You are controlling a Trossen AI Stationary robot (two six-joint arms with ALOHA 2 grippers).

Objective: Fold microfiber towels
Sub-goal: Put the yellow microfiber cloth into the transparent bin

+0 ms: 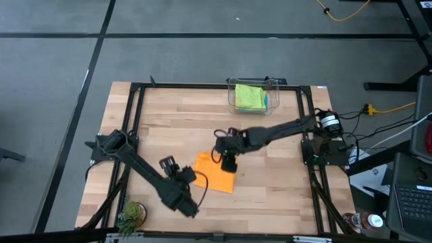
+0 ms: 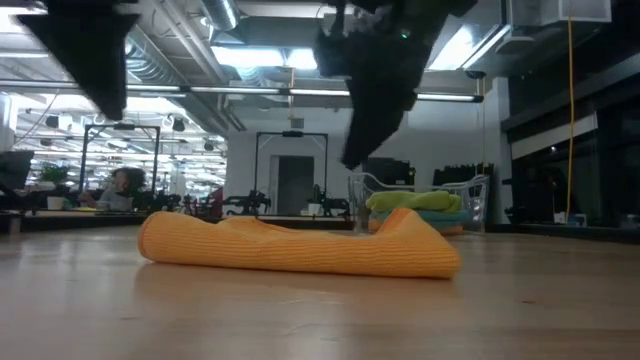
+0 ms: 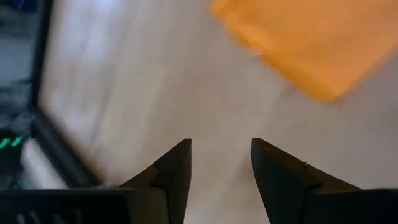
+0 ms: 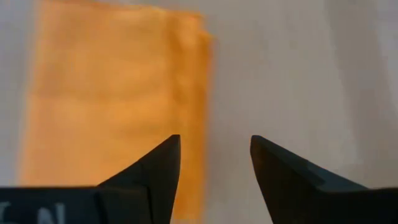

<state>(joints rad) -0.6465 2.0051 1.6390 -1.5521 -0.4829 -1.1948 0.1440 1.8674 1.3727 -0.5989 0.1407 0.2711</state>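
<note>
Both grippers hover over the wooden table with their fingers parted and nothing held between them. Taking the orange towel as the landmark: it lies folded near the middle of the table, a flat rectangle in the high view and a low, soft roll in the low view, where its folded edge bulges slightly at each end.

Right gripper hangs just above the towel's far edge, its open jaws pointing down; the right wrist view shows the orange cloth directly beneath, with one long edge of the towel running between the two dark fingers and bare wood to the side.

Left gripper sits just beside the towel's left end, clear of the cloth; its wrist view looks past spread fingers at bare wood, with a corner of the towel beyond them.

Well beyond the towel, at the table's far edge, a clear plastic bin holds a lime green towel, with a sliver of teal-blue cloth beside it.
</note>
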